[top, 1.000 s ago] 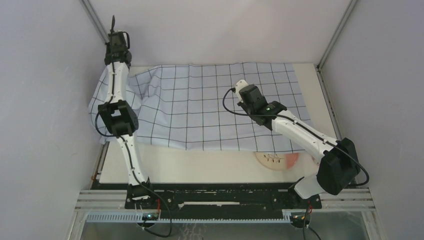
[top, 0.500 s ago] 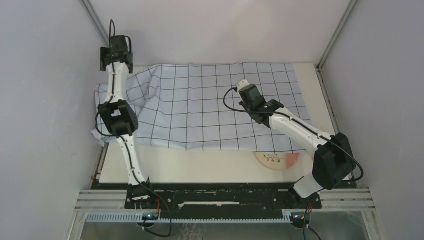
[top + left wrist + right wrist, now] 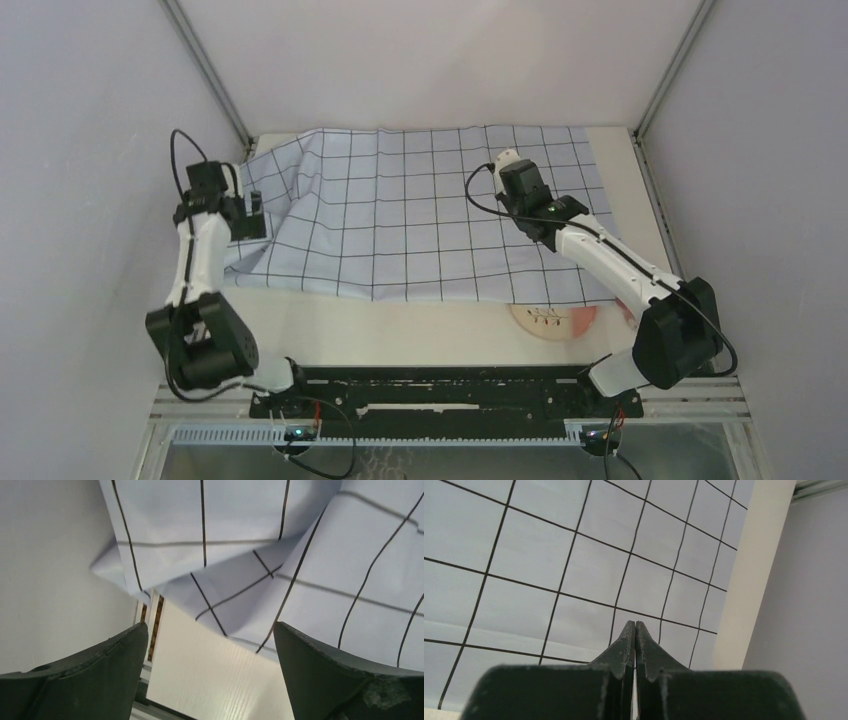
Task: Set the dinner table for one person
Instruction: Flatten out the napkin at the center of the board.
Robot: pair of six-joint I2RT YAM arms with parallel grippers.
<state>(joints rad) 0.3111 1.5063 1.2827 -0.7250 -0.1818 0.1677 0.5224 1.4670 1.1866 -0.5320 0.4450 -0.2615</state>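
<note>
The cream-white dinner table (image 3: 400, 330) carries a pale-blue cloth with a black grid (image 3: 420, 210) over its far half. The cloth's left end is rumpled and folded. My left gripper (image 3: 254, 215) hangs by that left end, open, with nothing between its fingers. In the left wrist view the gripper (image 3: 211, 626) is above bare table (image 3: 210, 680), with the folded cloth corner (image 3: 225, 595) just ahead. My right gripper (image 3: 512, 170) is shut and empty over the cloth's right part. In the right wrist view it (image 3: 635, 623) points across the cloth (image 3: 589, 570).
A round cream and pink plate (image 3: 553, 322) peeks out from under the cloth's near edge at the right. Grey walls enclose the table on three sides, and the left wall (image 3: 90, 200) is close to my left arm. A bare table strip (image 3: 759, 555) runs along the cloth's right edge.
My left gripper has opened and its arm has swung down from high at the far left to the cloth's left end. The cloth's left edge has shifted right. My right gripper moved slightly to the far right.
</note>
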